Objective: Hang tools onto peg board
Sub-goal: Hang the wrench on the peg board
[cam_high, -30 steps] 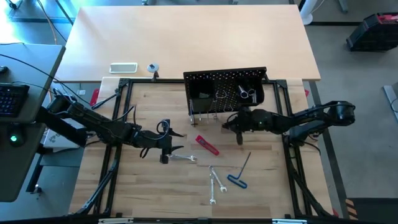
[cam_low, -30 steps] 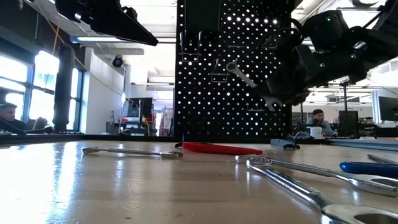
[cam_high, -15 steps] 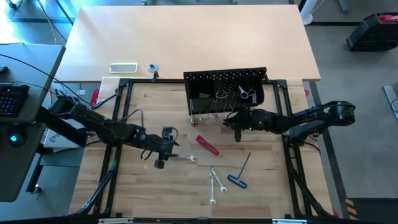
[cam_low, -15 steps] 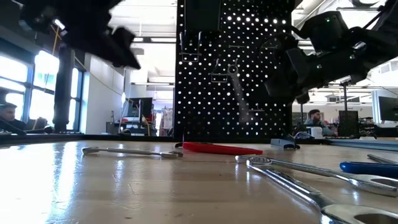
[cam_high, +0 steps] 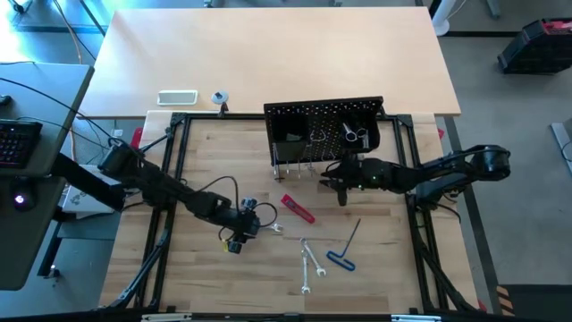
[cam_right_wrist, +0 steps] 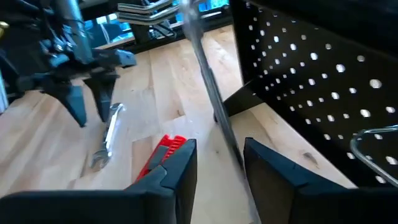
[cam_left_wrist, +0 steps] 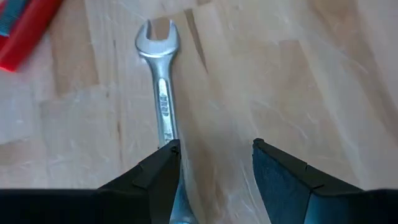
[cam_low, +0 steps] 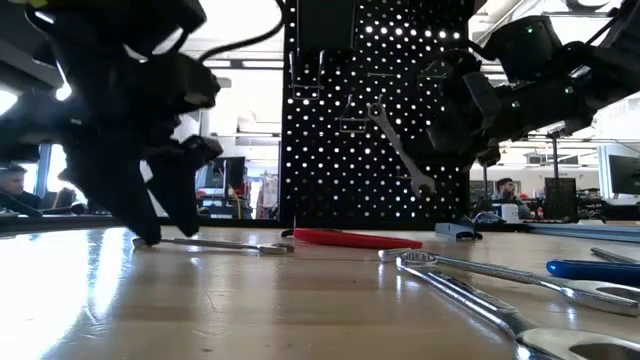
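The black peg board stands upright at the table's far middle. A silver wrench hangs on its front by its upper end, slanting. My right gripper is open beside the wrench's lower end; in the right wrist view the wrench runs between the open fingers. My left gripper points down, open, over one end of a second silver wrench lying flat on the table. A red-handled tool lies farther back, and a black L-shaped key with blue end and two more wrenches lie nearer the front. My left gripper comes from above with one finger over the shaft of the lying wrench, toward the end away from its open jaw. I cannot tell whether it touches. The wrench lies flat on the table, and the other finger stands over bare wood.
A black tubular frame borders the work area. A white tray lies on the table behind it. Wire hooks and a small silver piece sit on the peg board. People sit in the room beyond.
My right gripper has opened and let go of the wrench's lower end; the wrench now hangs from the peg board and swings. My left gripper has moved toward the table's near edge and come down, fingers tipped downward, onto the end of the lying wrench.
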You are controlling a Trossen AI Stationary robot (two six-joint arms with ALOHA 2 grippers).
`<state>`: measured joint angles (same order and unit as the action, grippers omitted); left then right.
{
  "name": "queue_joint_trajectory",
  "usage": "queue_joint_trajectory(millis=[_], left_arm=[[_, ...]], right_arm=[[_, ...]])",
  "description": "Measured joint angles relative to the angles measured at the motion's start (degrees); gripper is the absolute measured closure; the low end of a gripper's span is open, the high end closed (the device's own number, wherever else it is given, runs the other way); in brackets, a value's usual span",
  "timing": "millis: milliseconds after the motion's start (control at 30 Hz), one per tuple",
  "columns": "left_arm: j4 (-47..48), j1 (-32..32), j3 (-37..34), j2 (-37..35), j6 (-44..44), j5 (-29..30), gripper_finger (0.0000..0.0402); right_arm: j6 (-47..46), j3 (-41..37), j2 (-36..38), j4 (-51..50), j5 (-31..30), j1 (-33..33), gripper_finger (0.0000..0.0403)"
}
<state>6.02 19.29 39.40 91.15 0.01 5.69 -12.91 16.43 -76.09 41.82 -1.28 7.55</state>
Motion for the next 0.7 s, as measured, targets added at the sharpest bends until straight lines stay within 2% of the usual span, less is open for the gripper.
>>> queue_joint_trajectory(millis=[233, 700], left_arm=[[-0.41, -0.31, 0.15, 1.58, -1.27, 3.99, 0.0213], [0.83, -1.20, -0.02, -2.06, -0.78, 3.65, 0.0213]], right_arm=[[-0.78, 0.00, 0.00, 0.04, 0.20, -2.75, 0.0276], [-3.58, -0.02, 0.00, 2.18, -1.11, -11.96, 0.0276]])
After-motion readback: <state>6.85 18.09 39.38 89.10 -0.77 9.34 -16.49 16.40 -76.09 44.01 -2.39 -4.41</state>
